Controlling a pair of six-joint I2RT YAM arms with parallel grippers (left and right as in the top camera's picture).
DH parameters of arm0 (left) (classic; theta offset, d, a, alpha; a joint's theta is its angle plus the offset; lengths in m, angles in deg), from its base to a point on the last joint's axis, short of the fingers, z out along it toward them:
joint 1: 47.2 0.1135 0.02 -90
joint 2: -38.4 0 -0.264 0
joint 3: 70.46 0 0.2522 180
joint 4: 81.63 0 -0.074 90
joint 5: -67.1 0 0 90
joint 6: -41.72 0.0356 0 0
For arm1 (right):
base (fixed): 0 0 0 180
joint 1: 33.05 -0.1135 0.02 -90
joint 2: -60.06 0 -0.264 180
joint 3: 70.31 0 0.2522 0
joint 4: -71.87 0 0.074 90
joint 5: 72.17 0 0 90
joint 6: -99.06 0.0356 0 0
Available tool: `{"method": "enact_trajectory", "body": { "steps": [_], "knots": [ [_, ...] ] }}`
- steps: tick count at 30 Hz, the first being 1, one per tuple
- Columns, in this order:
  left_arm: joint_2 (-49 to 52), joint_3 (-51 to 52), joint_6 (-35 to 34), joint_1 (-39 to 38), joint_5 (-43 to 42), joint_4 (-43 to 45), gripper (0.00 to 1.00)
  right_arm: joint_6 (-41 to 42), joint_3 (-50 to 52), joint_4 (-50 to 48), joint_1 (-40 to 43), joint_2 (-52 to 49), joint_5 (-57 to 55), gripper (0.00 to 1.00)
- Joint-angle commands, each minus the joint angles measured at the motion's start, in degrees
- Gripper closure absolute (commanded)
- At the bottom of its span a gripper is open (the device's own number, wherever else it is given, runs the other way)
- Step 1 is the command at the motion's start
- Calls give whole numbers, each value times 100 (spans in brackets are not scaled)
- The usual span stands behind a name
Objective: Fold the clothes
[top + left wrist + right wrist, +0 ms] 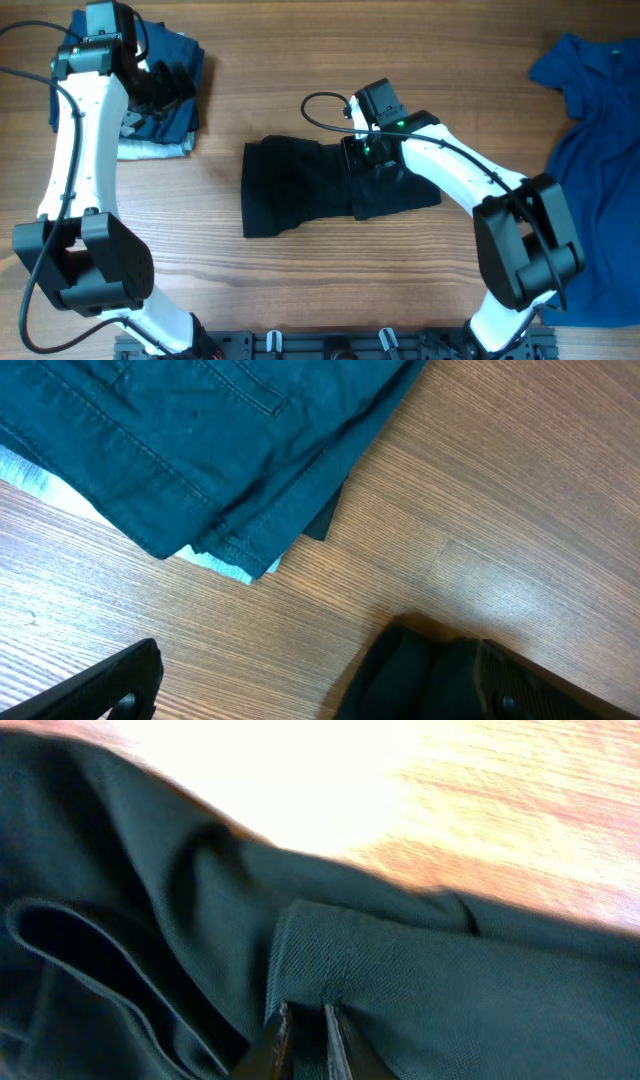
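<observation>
A black garment (290, 190) lies partly folded at the table's middle. My right gripper (372, 160) is on its right part. In the right wrist view the fingers (300, 1032) are shut and empty at a stitched hem of this garment (450, 990). My left gripper (165, 85) hovers over the folded stack (160, 130) at the back left. In the left wrist view its jaws (320, 685) are wide open and empty over bare wood, beside the stack's dark blue top piece (200, 430).
A crumpled blue garment (600, 130) lies at the right edge of the table. A light blue piece (225, 565) peeks out at the bottom of the stack. A black cable (325, 110) loops by the right wrist.
</observation>
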Motion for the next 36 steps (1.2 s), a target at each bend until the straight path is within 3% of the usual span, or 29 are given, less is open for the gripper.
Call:
{"method": "enact_trajectory", "body": {
  "steps": [1, 7, 12, 19, 23, 29, 36],
  "knots": [
    [-120, -63, 9, 33, 37, 11, 0, -157, -96, -365, 9, 37, 337, 84],
    [-120, -63, 9, 33, 37, 13, 0, -210, -155, 275, 98, 1019, 210, 78],
    [-120, -63, 9, 33, 37, 13, 0, -109, -136, 1875, 92, 1099, 208, 92],
    [-120, -63, 9, 33, 37, 11, 0, -131, 560, 1410, 92, 782, 243, 92],
    [-120, -63, 9, 33, 37, 13, 0, -129, 592, 1202, 76, 485, 966, 92],
    [-120, -63, 9, 33, 37, 13, 0, 15, 584, 1091, 76, 280, 981, 91],
    [-120, -63, 9, 33, 37, 11, 0, -302, -179, 2258, 507, 1335, 256, 80]
  ]
}}
